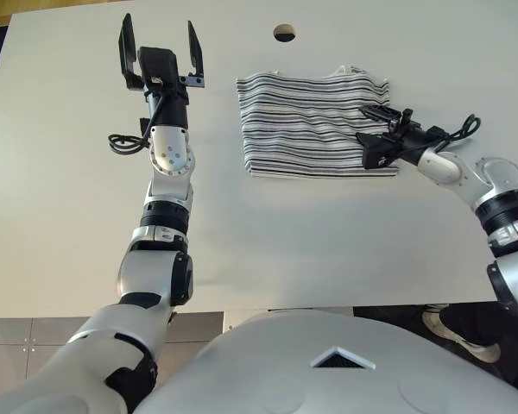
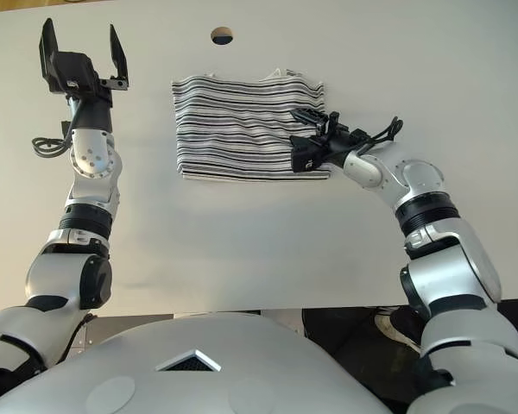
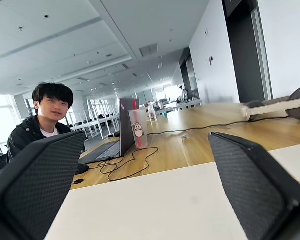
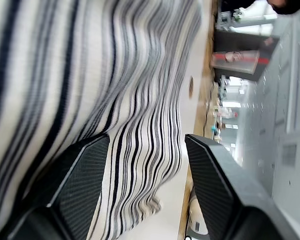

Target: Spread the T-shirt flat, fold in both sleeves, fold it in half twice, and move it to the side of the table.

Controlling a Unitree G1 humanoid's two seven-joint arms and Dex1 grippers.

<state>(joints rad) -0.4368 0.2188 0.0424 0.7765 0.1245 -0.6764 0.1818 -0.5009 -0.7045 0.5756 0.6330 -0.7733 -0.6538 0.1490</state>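
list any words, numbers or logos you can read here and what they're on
No text can be read.
On the T-shirt: stripes, no print showing.
On the clear cup in the room behind: a small cartoon figure, no legible words.
On the same cup in the right wrist view: too blurred to read.

Silver-white arm shells (image 1: 155,276), black joint rings (image 1: 166,216); black left hand (image 1: 160,30), right hand (image 1: 363,124); looped wrist cables (image 1: 121,142).

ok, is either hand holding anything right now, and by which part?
Nothing is held. The left hand hangs open over the table; the right hand is open over the T-shirt, at its right edge.
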